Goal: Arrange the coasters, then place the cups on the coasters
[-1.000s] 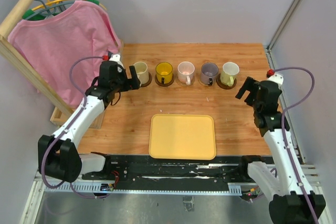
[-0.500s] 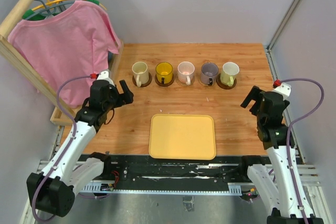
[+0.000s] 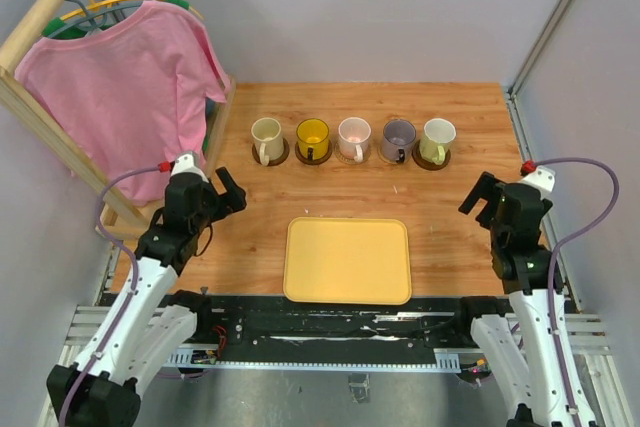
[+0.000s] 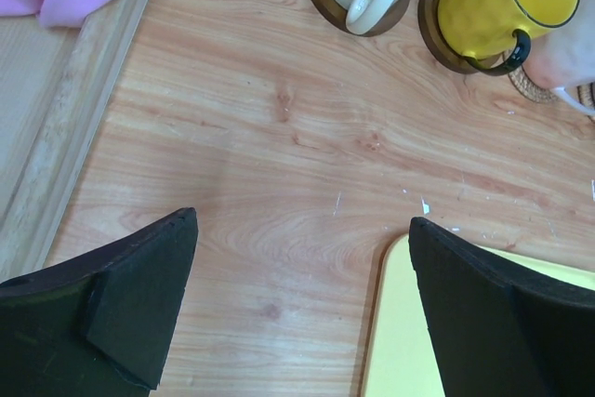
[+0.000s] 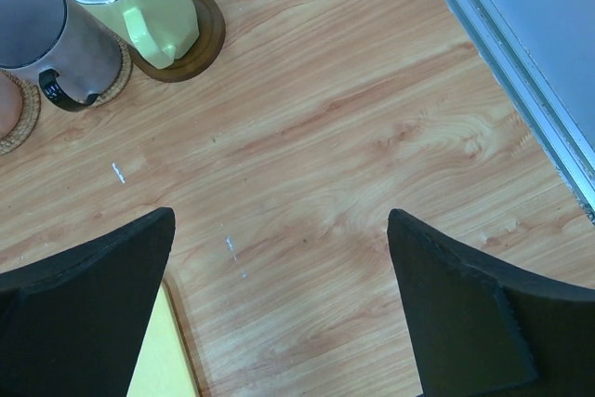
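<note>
Top external: five pastel cups (image 3: 353, 134) on coasters (image 3: 283, 156); left tool (image 3: 231, 193) and right tool (image 3: 477, 193) gape empty.

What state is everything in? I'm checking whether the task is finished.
Coasters, in a row, one under each cup.
Cream cup, upright on coaster.
Yellow cup, upright on coaster.
Pinkish cup, upright on coaster.
Purple-grey cup, upright on coaster.
Green cup, upright on coaster.
Yellow tray, bare.
Left gripper, open, empty.
Right gripper, open, empty.

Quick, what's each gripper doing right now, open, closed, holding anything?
Left gripper: open, holding nothing.
Right gripper: open, holding nothing.
</note>
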Motion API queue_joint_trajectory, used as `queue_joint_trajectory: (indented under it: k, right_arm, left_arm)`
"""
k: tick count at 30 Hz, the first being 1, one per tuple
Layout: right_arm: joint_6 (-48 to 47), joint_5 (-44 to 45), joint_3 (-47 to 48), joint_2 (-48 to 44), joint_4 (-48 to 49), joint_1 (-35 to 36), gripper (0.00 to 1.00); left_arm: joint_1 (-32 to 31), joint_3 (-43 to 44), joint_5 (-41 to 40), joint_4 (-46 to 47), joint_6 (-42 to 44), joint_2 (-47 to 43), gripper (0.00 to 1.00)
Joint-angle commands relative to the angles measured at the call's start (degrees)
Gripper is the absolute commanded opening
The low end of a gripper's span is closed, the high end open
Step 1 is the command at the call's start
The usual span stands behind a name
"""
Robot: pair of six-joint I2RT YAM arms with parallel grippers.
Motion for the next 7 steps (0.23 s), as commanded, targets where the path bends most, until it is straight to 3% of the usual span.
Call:
queue_joint_trajectory:
  k: [1,7]
  right_arm:
    - [0.58,-0.08,-1.21,-1.85,-2.25,-0.77,0.98]
    - [0.48,0.27,-1.81,-3.37,-3.56,-0.75,0.98]
  left_arm:
    - [0.21,-1.07,-1.9,-0.18,-1.7,-3.04,1.0]
    - [0.27,-1.75,-2.66,-0.24,-2.41,-5.2,1.0]
